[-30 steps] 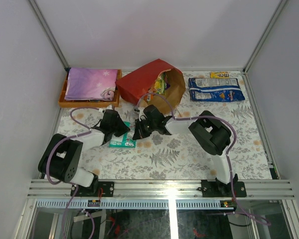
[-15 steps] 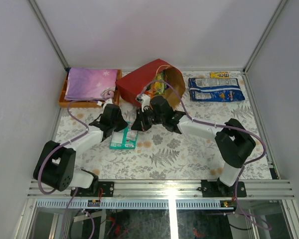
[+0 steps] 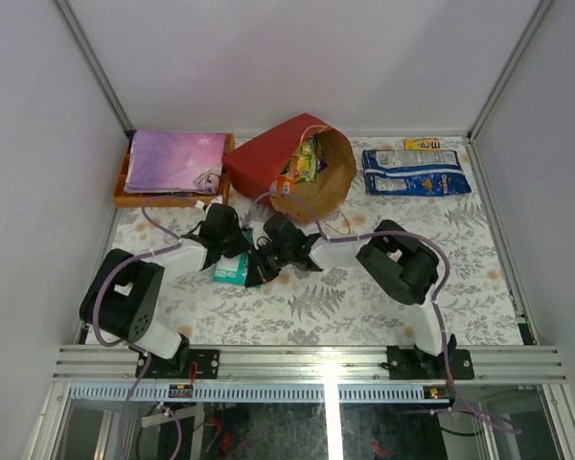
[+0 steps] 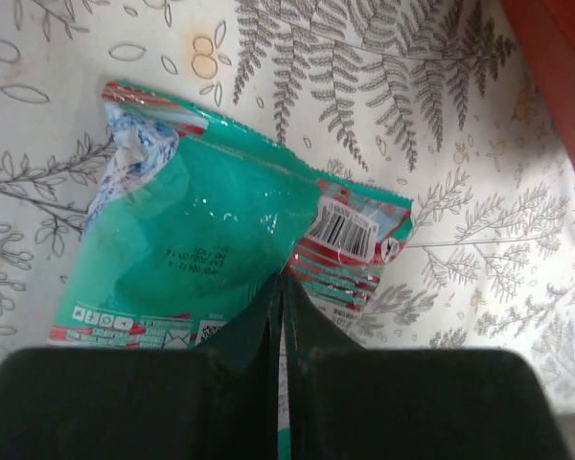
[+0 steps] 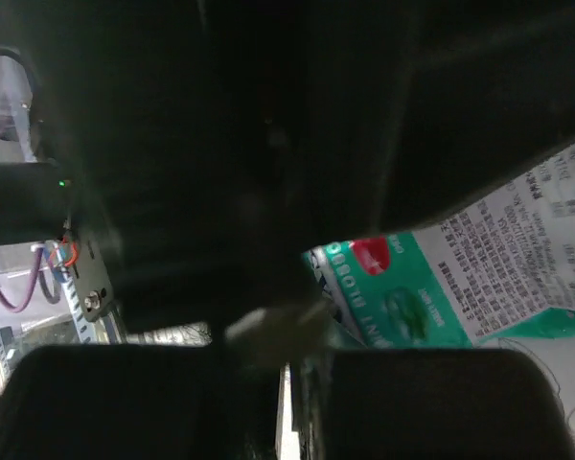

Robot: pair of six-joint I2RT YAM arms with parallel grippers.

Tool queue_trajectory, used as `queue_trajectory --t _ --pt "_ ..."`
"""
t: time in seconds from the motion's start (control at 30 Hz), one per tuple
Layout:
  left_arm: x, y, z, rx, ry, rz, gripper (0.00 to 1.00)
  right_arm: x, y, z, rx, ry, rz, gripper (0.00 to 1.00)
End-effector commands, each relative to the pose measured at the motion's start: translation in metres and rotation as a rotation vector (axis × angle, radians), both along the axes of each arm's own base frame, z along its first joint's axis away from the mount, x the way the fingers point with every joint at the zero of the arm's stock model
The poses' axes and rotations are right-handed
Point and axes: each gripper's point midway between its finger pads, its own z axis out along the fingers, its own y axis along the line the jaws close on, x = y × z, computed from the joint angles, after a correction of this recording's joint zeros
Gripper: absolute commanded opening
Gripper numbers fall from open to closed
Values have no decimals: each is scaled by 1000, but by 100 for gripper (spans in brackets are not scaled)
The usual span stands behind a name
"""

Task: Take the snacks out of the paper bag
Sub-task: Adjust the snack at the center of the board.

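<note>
The red paper bag point(image 3: 268, 158) lies on its side at the back, its brown mouth open toward the front right. Several snacks point(image 3: 305, 163) show inside the mouth. A blue-white bag point(image 3: 414, 172) and a small yellow bar point(image 3: 422, 144) lie on the table to its right. A teal packet point(image 3: 232, 271) point(image 4: 201, 254) point(image 5: 431, 297) lies flat in front of the bag. My left gripper point(image 3: 240, 252) point(image 4: 281, 285) is shut, its tips over the packet's back part. My right gripper point(image 3: 260, 265) point(image 5: 289, 362) is shut beside the packet's right edge, close against the left wrist.
An orange tray point(image 3: 125, 196) with a flat purple patterned item point(image 3: 172, 161) stands at the back left. Grey walls close in the fern-patterned table point(image 3: 364, 307) on three sides. The two wrists crowd each other near the packet.
My right gripper has moved slightly toward the front beside the teal packet. The left gripper stays by the packet, shifted slightly.
</note>
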Motion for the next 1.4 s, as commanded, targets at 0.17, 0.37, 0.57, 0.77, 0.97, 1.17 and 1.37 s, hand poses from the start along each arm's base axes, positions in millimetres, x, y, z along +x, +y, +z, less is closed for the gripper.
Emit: queue_trajectory --t 0.17,0.37,0.57,0.77,0.97,1.17,1.37 --pt "-21 11 -33 27 98 32 0 24 -18 -13 -126 73 -127 0" --pt "-20 14 -31 46 97 41 0 27 -31 -24 -168 109 -163 0" --pt "-5 17 18 59 -10 45 0 26 -35 39 -3 -38 -146 0" --pt "-8 3 71 38 -78 -19 39 49 -74 130 250 -140 -223 29" --pt "-48 -21 65 172 0 -117 72 100 -160 156 324 -138 -458 61" --pt "-69 -32 33 285 74 -136 74 118 -197 142 270 -140 -545 65" --pt "-62 -44 1 304 108 -152 74 117 -197 131 278 -102 -540 65"
